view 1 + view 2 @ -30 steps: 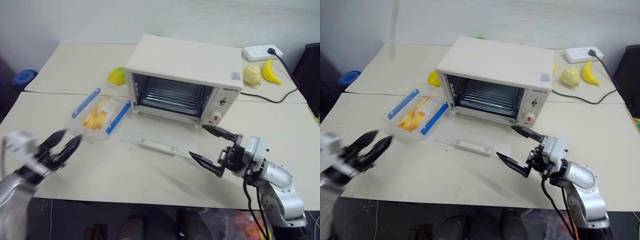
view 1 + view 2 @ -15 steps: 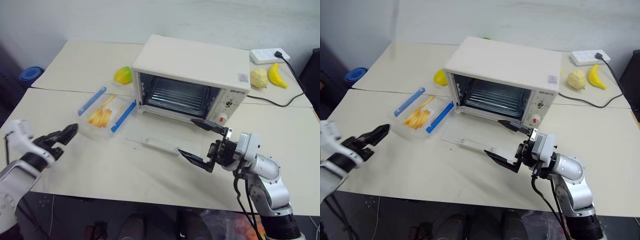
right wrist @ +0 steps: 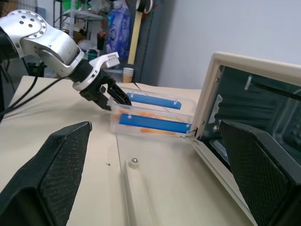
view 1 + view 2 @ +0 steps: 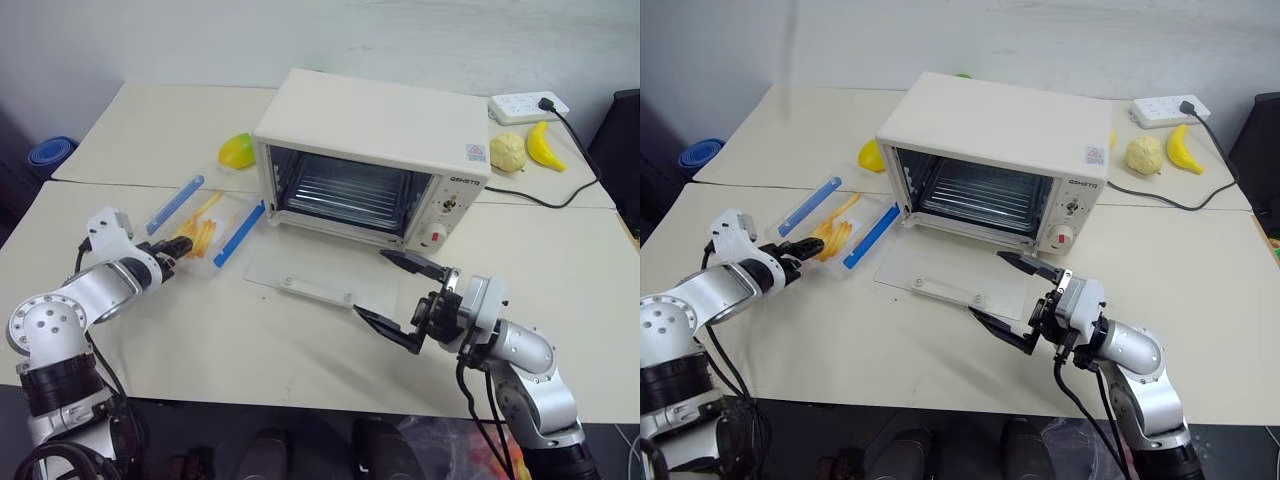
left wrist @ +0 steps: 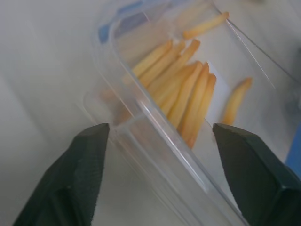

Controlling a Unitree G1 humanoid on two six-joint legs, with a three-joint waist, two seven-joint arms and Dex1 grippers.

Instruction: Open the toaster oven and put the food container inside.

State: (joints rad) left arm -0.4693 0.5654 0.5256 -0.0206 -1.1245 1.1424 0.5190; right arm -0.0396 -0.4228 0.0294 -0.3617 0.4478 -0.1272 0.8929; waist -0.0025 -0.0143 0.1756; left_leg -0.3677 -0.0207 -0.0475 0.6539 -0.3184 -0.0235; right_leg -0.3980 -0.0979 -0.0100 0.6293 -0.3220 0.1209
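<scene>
While the boxy cream toaster oven (image 4: 375,160) stands with its glass door flat on the counter (image 4: 300,350), the clear food container (image 4: 205,230) sits left of it. The left pincer (image 4: 176,262) reaches forward, fingers spread astride the container's near rim; the right pincer (image 4: 400,297) hovers spread wide near the door.

Toaster oven (image 4: 375,130): cream-white casing with a smooth, low-sheen painted look; door (image 4: 320,276) of clear glass, lying flat on the table, carrying a white bar handle (image 4: 316,291) that looks like plastic. Rack (image 4: 345,195) inside of bright wire, metallic. Food container (image 4: 205,232): clear glossy plastic, thin-walled, with blue plastic side clips (image 4: 238,234); the sticks (image 5: 188,92) within are matt yellow-orange. Table (image 4: 250,350): pale beige, matt, smooth. Left gripper (image 5: 160,179) fingers (image 5: 77,179): black, matt. Right gripper (image 3: 155,174) fingers (image 3: 56,174): black, finely textured. Both arms' shells: silver, satin finish.
</scene>
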